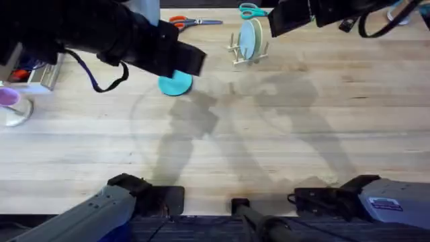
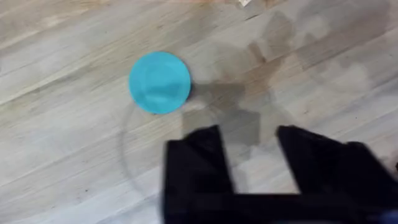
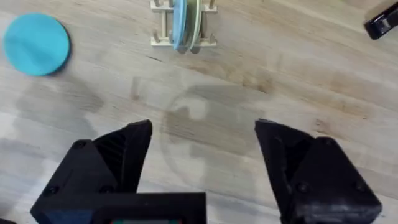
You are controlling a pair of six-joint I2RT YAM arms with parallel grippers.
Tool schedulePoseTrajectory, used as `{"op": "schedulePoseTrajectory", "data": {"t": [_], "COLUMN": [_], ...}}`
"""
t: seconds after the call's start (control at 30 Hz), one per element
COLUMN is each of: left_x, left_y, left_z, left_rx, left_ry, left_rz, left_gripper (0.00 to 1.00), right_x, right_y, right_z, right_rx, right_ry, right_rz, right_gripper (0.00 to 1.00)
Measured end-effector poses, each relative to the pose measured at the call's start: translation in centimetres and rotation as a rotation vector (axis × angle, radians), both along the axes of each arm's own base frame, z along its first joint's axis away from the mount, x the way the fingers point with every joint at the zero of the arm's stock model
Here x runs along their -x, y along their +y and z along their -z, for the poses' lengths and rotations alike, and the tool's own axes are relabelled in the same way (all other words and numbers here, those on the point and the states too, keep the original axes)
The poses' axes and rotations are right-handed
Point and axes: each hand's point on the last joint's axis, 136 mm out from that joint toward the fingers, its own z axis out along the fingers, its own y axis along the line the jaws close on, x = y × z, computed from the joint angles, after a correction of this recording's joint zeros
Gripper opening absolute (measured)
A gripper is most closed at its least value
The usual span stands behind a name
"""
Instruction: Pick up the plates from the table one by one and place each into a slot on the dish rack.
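Teal plate [image 2: 159, 82] lies flat on table [image 2: 62, 155], near dish rack [image 3: 183, 25].

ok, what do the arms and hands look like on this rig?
Both arms are black with loose black cables looping off them. Near the bases the links turn grey, and the right one carries a white label. The left hand and right hand each have two blocky black fingers.

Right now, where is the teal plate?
The teal plate lies flat on the table, far side in the overhead view, left of the dish rack, partly under the left arm.
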Motion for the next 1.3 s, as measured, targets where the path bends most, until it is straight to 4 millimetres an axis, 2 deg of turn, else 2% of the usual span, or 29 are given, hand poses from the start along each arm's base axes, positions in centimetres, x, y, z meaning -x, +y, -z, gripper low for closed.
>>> {"op": "schedulePoseTrajectory", "data": {"t": [0.1,0.13,0.33,0.63,0.93,1.07,1.3], "left_x": [0.1,0.3,0.3,0.1,-0.4,-1.3,-2.7], "left_y": [0.0,0.1,0.2,1.5,4.5,5.8,6.7], "left_z": [0.1,1.0,2.3,2.2,2.3,3.6,6.1], "left_rx": [-0.002,-0.020,-0.033,0.063,0.143,0.150,0.177], "left_ry": [0.003,0.049,0.116,0.160,0.192,0.237,0.324], "left_rz": [0.000,0.003,-0.014,-0.072,-0.142,-0.166,-0.147], "left_gripper": [0.130,0.042,0.042,0.040,0.040,0.040,0.042], "right_x": [0.0,0.0,0.0,0.0,0.0,0.0,0.0], "right_y": [0.0,0.0,0.0,0.0,0.0,0.0,0.0], "right_z": [0.0,0.0,0.0,0.0,0.0,0.0,0.0], "right_rx": [0.000,0.000,0.000,0.000,0.000,0.000,0.000], "right_ry": [0.000,0.000,0.000,0.000,0.000,0.000,0.000], "right_rz": [0.000,0.000,0.000,0.000,0.000,0.000,0.000], "right_gripper": [0.994,0.994,0.995,0.995,0.995,0.995,0.995]}}
